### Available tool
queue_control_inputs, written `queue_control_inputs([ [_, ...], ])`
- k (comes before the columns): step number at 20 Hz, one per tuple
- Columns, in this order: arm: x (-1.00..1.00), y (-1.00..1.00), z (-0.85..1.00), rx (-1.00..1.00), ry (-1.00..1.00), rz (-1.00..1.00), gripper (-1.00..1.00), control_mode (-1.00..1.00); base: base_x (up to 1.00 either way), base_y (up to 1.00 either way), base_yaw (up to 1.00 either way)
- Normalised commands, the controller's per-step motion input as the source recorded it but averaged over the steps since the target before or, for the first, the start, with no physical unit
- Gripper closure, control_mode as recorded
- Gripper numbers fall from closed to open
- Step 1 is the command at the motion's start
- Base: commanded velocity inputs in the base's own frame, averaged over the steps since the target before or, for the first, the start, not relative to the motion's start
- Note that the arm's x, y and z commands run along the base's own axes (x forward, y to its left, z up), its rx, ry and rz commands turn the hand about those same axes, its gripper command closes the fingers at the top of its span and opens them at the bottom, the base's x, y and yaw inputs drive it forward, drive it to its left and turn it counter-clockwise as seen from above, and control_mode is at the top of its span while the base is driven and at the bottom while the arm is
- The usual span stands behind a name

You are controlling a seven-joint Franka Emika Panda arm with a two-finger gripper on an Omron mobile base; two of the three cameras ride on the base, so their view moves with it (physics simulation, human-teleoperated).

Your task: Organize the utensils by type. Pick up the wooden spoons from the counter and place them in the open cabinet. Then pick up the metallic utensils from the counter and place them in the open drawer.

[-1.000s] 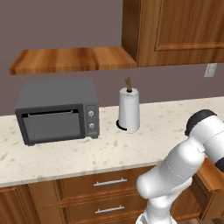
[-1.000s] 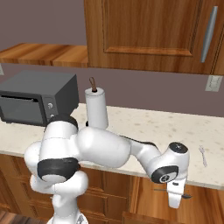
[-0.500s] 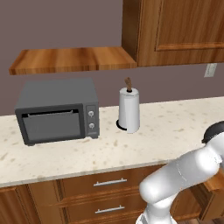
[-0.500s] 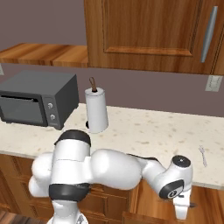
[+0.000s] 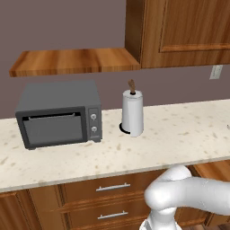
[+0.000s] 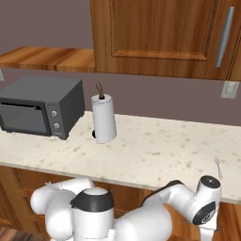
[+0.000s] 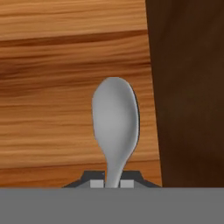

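In the hand view my gripper (image 7: pixel 113 183) is shut on the thin handle of a small silver spoon (image 7: pixel 114 120), whose bowl points away from me. Right behind the spoon lies light-grained wood, the inside of the open drawer (image 7: pixel 52 87), and a darker brown wood panel (image 7: pixel 192 87) stands to its right. The right base view has my hand (image 6: pixel 207 231) low at the bottom right, under the front edge of the beige speckled counter (image 6: pixel 155 155). A small silver utensil (image 6: pixel 217 164) lies on the counter's right end.
A grey microwave (image 5: pixel 58 119) and a white paper towel roll (image 5: pixel 132 112) stand on the counter. A wooden shelf (image 5: pixel 74 60) and a closed wall cabinet (image 6: pixel 160 33) hang above. Base drawers with silver bar handles (image 5: pixel 113 187) sit under the counter.
My arm has swung down and to the right, carrying the hand lower below the counter edge. The silver spoon stays in the grip.
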Motion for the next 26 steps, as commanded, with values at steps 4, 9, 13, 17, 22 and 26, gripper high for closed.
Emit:
queue_control_inputs([
  [4,-0.09,-0.3,-0.21,0.03,0.0,0.0,1.0,-1.0,0.0,0.0,0.0],
  [9,-0.23,-0.27,-0.25,0.03,0.0,0.0,1.0,-1.0,0.0,0.0,0.0],
  [13,-0.11,-0.2,-0.3,0.06,0.0,0.0,1.0,-1.0,0.0,0.0,0.0],
  [17,-0.03,-0.14,-0.28,0.05,0.0,0.0,1.0,-1.0,0.0,0.0,0.0],
  [22,-0.42,-0.23,-0.4,0.0,-0.01,0.0,1.0,-1.0,0.0,0.0,0.0],
  [26,-0.69,-0.28,-0.45,0.0,0.0,0.0,1.0,-1.0,0.0,0.0,0.0],
])
